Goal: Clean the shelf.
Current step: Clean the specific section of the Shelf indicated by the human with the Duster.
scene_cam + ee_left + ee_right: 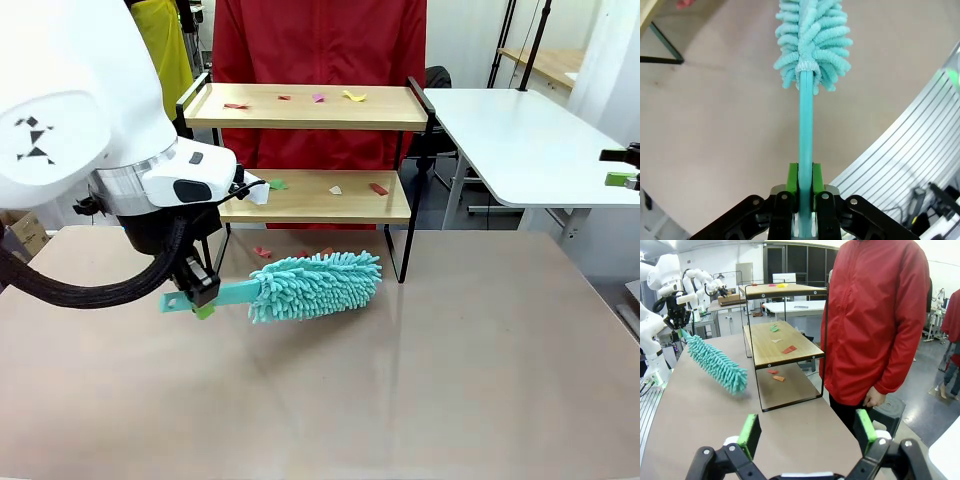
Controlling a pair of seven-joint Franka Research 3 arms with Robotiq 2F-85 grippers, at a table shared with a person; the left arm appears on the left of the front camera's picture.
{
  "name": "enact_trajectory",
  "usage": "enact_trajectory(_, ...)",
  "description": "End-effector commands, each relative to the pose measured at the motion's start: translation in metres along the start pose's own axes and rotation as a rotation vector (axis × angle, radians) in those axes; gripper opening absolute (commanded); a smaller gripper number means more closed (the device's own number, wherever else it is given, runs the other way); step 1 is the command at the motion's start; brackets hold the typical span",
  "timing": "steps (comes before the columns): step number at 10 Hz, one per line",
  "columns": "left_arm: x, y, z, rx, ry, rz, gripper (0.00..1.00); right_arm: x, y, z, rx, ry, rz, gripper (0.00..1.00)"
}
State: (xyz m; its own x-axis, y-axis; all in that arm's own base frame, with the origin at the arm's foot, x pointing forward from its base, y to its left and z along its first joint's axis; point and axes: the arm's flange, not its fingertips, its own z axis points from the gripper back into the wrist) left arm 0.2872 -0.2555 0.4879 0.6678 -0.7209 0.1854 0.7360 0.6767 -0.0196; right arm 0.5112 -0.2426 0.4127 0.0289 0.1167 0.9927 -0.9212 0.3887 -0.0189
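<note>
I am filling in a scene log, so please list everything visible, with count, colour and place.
two-tier shelf of light wooden boards in a black metal frame: one, wood and black, centre, far side.
fluffy teal microfibre duster with a plastic handle: one, teal, before the shelf.
small paper scraps: four on the top board (two red, pink, yellow); three on the lower board (green, white, red); three reddish under the shelf.
smooth beige table: one, beneath the shelf.
white table: one, far right.
person in a red jacket: one, behind the shelf.
left gripper: black, green pads, jaws shut on the duster's handle.
right gripper: black, green pads, jaws open, empty.
</note>
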Motion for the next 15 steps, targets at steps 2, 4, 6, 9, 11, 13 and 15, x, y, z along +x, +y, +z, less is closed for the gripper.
enact_trajectory(2, 0.025, -0.026, -0.025, -0.051, -0.068, 0.108, 0.13, 0.002, 0.001, -0.001, 0.001, -0.002, 0.003, 1.0)
enact_trajectory(4, 0.048, -0.043, -0.043, 0.002, -0.051, 0.195, 0.13, 0.002, 0.001, -0.001, 0.001, -0.002, 0.003, 1.0)
enact_trajectory(6, 0.07, -0.058, -0.051, 0.094, -0.132, 0.288, 0.13, 0.002, 0.001, -0.001, 0.001, -0.002, 0.003, 1.0)
enact_trajectory(9, 0.103, -0.07, -0.07, 0.083, -0.148, 0.406, 0.13, 0.002, 0.001, -0.001, 0.001, -0.002, 0.003, 1.0)
enact_trajectory(11, 0.126, -0.074, -0.084, 0.093, -0.175, 0.464, 0.13, 0.002, 0.001, -0.001, 0.001, -0.002, 0.003, 1.0)
enact_trajectory(13, 0.144, -0.082, -0.102, 0.125, -0.2, 0.518, 0.13, 0.002, 0.001, -0.001, 0.001, -0.002, 0.003, 1.0)
enact_trajectory(15, 0.155, -0.086, -0.105, 0.149, -0.256, 0.554, 0.13, 0.002, 0.001, -0.001, 0.001, -0.002, 0.003, 1.0)
